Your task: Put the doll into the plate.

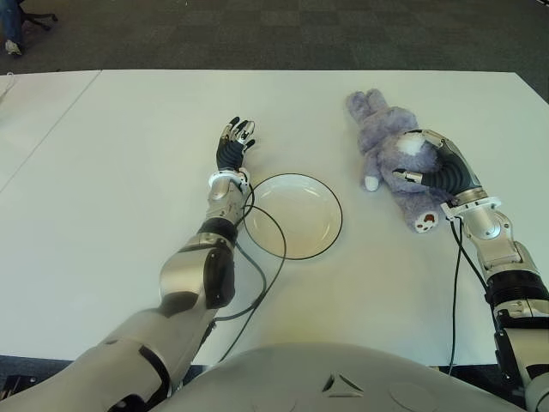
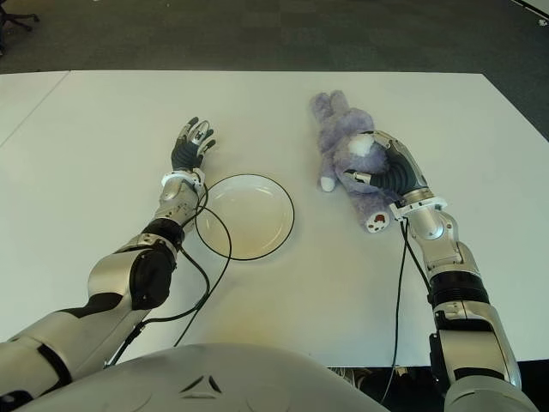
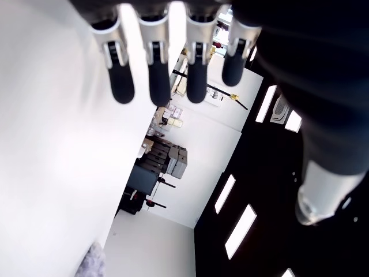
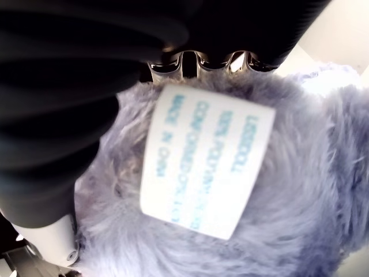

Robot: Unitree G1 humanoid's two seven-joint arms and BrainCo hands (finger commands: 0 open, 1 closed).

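Observation:
The doll (image 1: 383,137), a purple plush rabbit, lies on the white table (image 1: 129,172) to the right of the plate. My right hand (image 1: 418,158) covers its body, fingers bent over the top and thumb against its near side. In the right wrist view its fur (image 4: 288,225) and white label (image 4: 204,167) press against my palm. The plate (image 1: 296,219), white with a dark rim, holds nothing. My left hand (image 1: 235,139) shows just beyond the plate's left rim with its fingers (image 3: 157,81) straight and nothing in them.
A black cable (image 1: 273,257) from my left arm loops over the plate's near-left rim. Another cable (image 1: 455,283) hangs along my right forearm. Dark carpet (image 1: 274,34) lies past the table's far edge.

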